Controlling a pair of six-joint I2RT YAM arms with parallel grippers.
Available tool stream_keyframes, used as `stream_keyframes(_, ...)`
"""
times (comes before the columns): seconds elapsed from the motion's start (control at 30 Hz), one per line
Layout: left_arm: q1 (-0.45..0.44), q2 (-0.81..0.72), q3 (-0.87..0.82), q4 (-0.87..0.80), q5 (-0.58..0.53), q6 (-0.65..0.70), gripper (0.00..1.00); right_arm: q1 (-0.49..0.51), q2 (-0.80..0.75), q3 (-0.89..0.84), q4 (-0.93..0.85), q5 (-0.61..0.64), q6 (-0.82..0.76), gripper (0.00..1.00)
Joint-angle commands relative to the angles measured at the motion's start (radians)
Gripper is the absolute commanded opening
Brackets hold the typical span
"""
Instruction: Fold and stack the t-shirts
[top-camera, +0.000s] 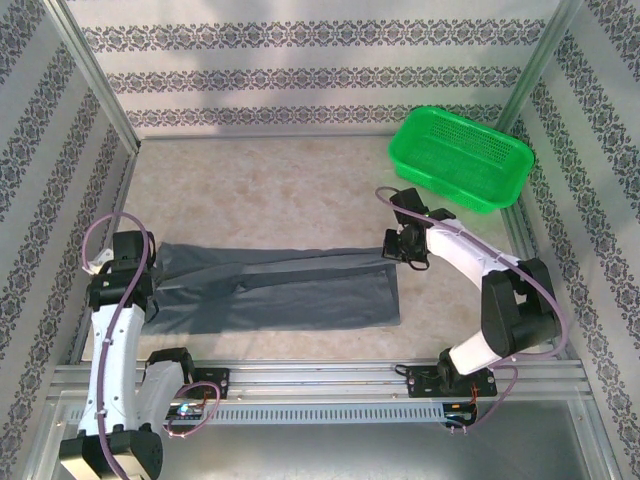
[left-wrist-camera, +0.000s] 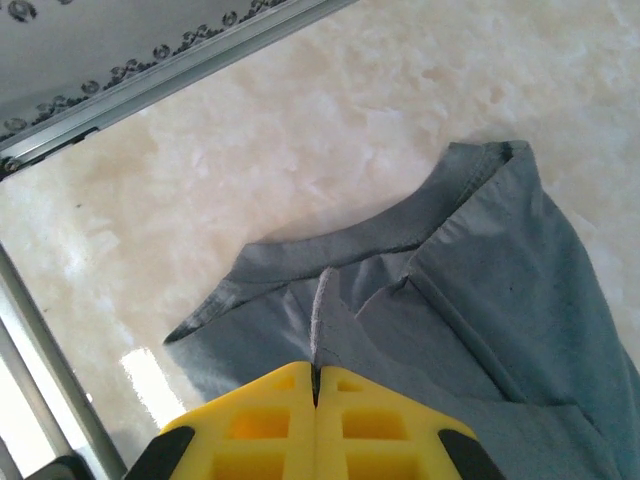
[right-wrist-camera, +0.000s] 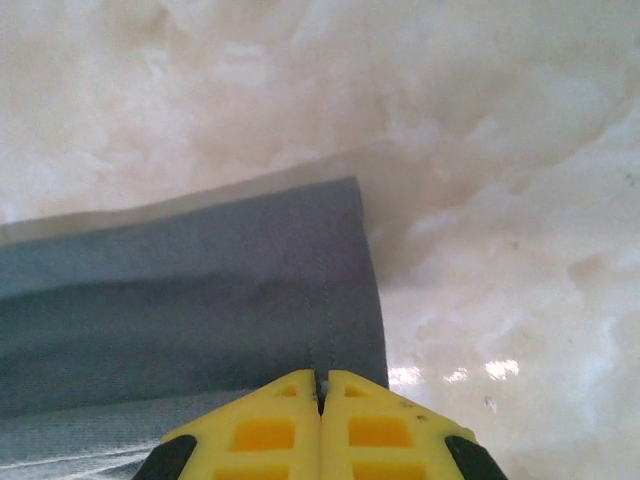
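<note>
From the top external view, the plain dark slate-grey soft cloth t-shirt (top-camera: 290, 290) lies as a long, narrow band across the pale marbled table (top-camera: 270, 190). Your left gripper (top-camera: 143, 283) is at one end and your right gripper (top-camera: 393, 252) at the other. I'd judge you're holding both ends to keep the band taut for the next fold. There is bare tabletop beyond the band. The bright green plastic mesh basket (top-camera: 460, 150) sits well apart at the far right corner, and the aluminium rail (top-camera: 320, 378) runs close along the near side.

On the left wrist camera, your left gripper (left-wrist-camera: 315, 385) has its yellow fingers (left-wrist-camera: 260, 425) closed together on a raised seam of cloth just below the collar. The frame edge is near on the outer side, so swing inward.

On the right wrist camera, your right gripper (right-wrist-camera: 322, 382) is pinched tight on the straight hem, right by its corner. Bare table lies beyond that edge, with room to carry the hem across.
</note>
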Motion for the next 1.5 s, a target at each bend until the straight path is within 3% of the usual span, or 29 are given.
stream_keyframes(0.0,0.004,-0.024,-0.025,-0.062,-0.031,-0.029,0.0,0.007,-0.025,-0.055,-0.043,0.019,0.025,0.01)
stream_keyframes(0.17,-0.004,-0.007,-0.067,-0.054,-0.011,-0.098,0.0,-0.013,-0.032,-0.095,-0.049,-0.006,0.063,0.22)
stream_keyframes(0.2,-0.004,0.003,-0.068,-0.053,0.001,-0.108,0.04,-0.017,-0.047,-0.097,-0.048,-0.005,0.072,0.25)
stream_keyframes(0.27,-0.004,0.009,-0.066,-0.039,0.033,-0.121,0.16,-0.028,-0.08,-0.098,-0.045,-0.008,0.095,0.27)
stream_keyframes(0.53,-0.004,0.052,-0.005,0.044,0.094,-0.106,0.34,-0.031,-0.071,-0.036,-0.022,-0.066,0.184,0.24)
stream_keyframes(0.6,-0.004,0.079,-0.006,0.129,0.172,-0.084,0.34,-0.025,-0.038,-0.018,-0.008,-0.09,0.204,0.21)
stream_keyframes(0.7,-0.008,0.149,-0.03,0.299,0.34,-0.089,0.26,-0.015,0.032,0.01,0.007,-0.132,0.221,0.14)
stream_keyframes(0.87,-0.06,0.358,-0.038,0.483,0.535,-0.106,0.17,0.0,0.138,0.05,0.023,-0.186,0.241,0.11)
stream_keyframes(1.07,-0.124,0.614,-0.02,0.547,0.636,-0.119,0.16,0.009,0.252,0.11,-0.027,-0.157,0.28,0.11)
stream_keyframes(1.2,-0.13,0.741,0.007,0.52,0.632,-0.114,0.16,-0.001,0.324,0.174,-0.089,-0.119,0.295,0.12)
stream_keyframes(1.47,-0.059,0.937,0.103,0.575,0.673,-0.11,0.17,-0.043,0.504,0.376,-0.17,-0.119,0.303,0.14)
